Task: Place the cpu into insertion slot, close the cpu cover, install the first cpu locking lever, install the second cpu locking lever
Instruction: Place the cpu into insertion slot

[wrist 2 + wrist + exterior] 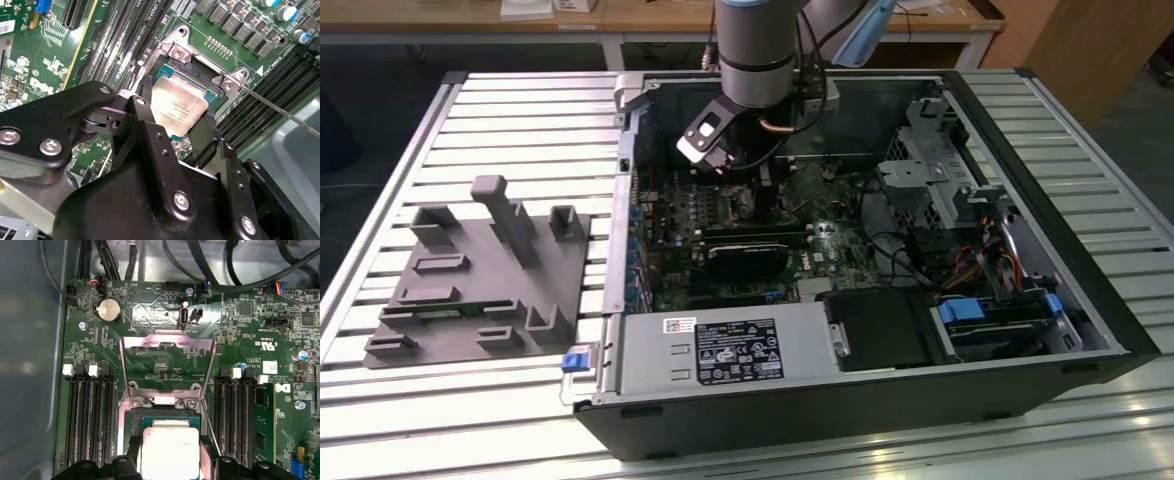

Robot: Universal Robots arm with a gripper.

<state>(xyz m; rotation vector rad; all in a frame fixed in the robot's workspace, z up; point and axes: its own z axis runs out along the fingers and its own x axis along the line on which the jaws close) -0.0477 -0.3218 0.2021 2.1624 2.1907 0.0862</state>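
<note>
- Arm point(757, 50) stands near vertical, wrist bent downward at an angle.
- Gripper point(176, 114) hangs low; jaws clamp opposite edges of the cpu point(180, 99), one each side.

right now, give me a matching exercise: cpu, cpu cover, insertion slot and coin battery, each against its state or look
Things:
1. cpu
2. cpu cover
3. insertion slot
4. coin battery

States:
a. standing open
b. round and silvery, sitting on the board
c. held between the jaws
d. uncovered, partly under the chip

Pairs: 1-c, 2-a, 3-d, 4-b
</note>
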